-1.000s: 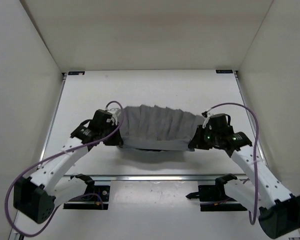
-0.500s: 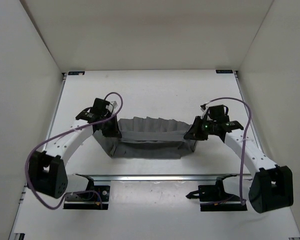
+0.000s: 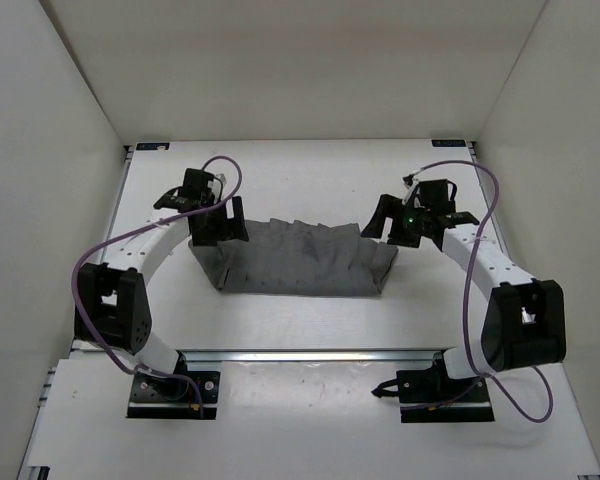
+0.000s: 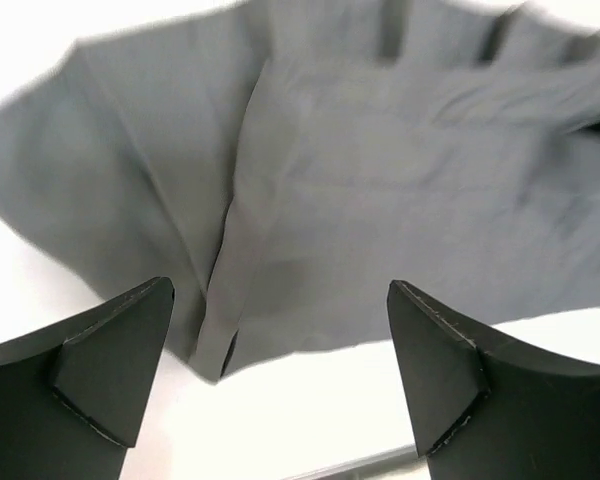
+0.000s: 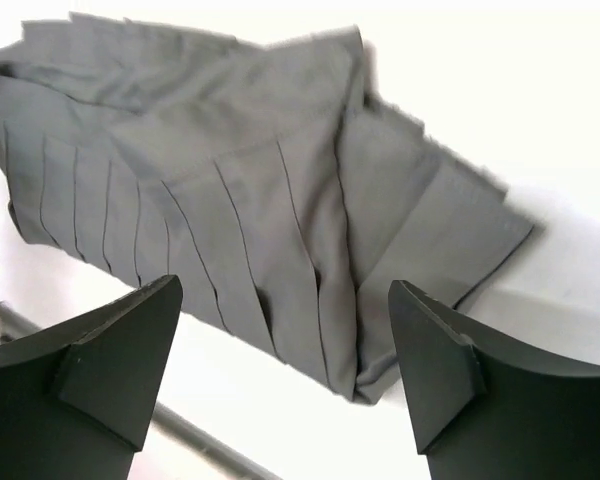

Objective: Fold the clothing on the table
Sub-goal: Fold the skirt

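The grey pleated garment [image 3: 300, 262] lies mid-frame on the white surface [image 3: 310, 180], its long axis left to right, with the spread, empty left fingers [image 4: 100, 370] and right fingers [image 5: 440, 370] at its two ends.

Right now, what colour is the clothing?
The clothing is plain mid-grey with pleats, clearest in the right wrist view.

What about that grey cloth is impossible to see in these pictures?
- Top view: the far corners of the clothing, covered by the left gripper and the right gripper.
- Left wrist view: its far edge, blurred and cut off by the top of the frame.
- Right wrist view: its left end, cut off by the frame edge.
- Every view: the lower layers, hidden by the top layer.
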Motion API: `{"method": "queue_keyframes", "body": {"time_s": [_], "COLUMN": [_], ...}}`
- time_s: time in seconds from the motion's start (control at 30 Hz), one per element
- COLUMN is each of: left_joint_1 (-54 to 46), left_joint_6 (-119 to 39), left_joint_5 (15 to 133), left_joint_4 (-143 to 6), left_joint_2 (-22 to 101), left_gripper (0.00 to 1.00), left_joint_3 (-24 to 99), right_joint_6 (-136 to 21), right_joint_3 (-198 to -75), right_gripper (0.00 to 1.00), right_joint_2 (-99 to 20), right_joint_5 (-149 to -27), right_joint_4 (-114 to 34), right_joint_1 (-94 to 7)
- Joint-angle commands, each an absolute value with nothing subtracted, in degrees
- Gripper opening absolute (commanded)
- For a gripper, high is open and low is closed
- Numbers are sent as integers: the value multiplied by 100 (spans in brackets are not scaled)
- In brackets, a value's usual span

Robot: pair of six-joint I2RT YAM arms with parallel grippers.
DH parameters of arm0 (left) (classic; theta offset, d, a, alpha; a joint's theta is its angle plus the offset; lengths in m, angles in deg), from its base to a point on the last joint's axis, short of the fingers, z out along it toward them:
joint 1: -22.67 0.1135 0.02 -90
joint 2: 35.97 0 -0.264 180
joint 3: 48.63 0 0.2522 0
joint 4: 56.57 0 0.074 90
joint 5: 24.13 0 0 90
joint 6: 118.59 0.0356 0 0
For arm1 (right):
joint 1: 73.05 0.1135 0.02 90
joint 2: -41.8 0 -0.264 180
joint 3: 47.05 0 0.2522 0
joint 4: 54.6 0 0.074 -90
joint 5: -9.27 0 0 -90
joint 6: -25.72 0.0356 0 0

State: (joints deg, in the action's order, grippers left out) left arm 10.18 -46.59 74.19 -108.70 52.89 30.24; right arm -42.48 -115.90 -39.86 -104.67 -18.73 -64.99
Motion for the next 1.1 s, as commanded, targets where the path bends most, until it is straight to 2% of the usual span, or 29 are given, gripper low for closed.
{"method": "queue_keyframes", "body": {"time_s": [0.0,0.07,0.1,0.13,0.17,0.23,0.27,0.3,0.4,0.47,0.67,0.97,1.07], "left_joint_1": [1010,897,844,800,756,695,651,572,465,474,658,650,720], "left_joint_6": [-4485,-4485,-4564,-4617,-4687,-4801,-4802,-4819,-4793,-4810,-4846,-4863,-4863], "left_joint_5": [7317,7448,7527,7597,7642,7748,7669,7599,7098,6861,6596,6333,6341], "left_joint_4": [-10610,-10409,-10234,-10084,-10004,-9925,-9889,-9872,-9916,-10029,-9995,-9960,-9907], "left_joint_2": [5017,4850,4727,4691,4700,4717,4778,4805,4954,5007,4990,5245,5289], "left_gripper": [99,93,84,67,56,25,15,2,0,0,0,0,0], "left_joint_3": [3483,3300,3099,2957,2764,2570,2439,2342,2236,2165,2024,1892,1787], "right_joint_6": [-4679,-4705,-4680,-4679,-4662,-4618,-4626,-4566,-4399,-4293,-4161,-4222,-4240], "right_joint_3": [-11926,-11839,-11725,-11672,-11602,-11478,-11469,-11399,-11206,-11083,-10819,-11345,-11355], "right_gripper": [81,77,71,65,65,69,73,75,85,86,87,89,85], "right_joint_2": [-3686,-3616,-3589,-3641,-3677,-3773,-3817,-3826,-3792,-3687,-3861,-4810,-5013], "right_joint_5": [-10209,-10287,-10270,-10261,-10096,-9719,-9612,-9454,-9225,-9137,-9171,-9093,-9145], "right_joint_4": [-2142,-2211,-2273,-2273,-2160,-1924,-1800,-1677,-1597,-1579,-1675,-1816,-1878], "right_joint_1": [-6540,-6505,-6479,-6400,-6260,-6119,-6066,-6022,-6126,-6232,-6356,-5776,-5767]}}
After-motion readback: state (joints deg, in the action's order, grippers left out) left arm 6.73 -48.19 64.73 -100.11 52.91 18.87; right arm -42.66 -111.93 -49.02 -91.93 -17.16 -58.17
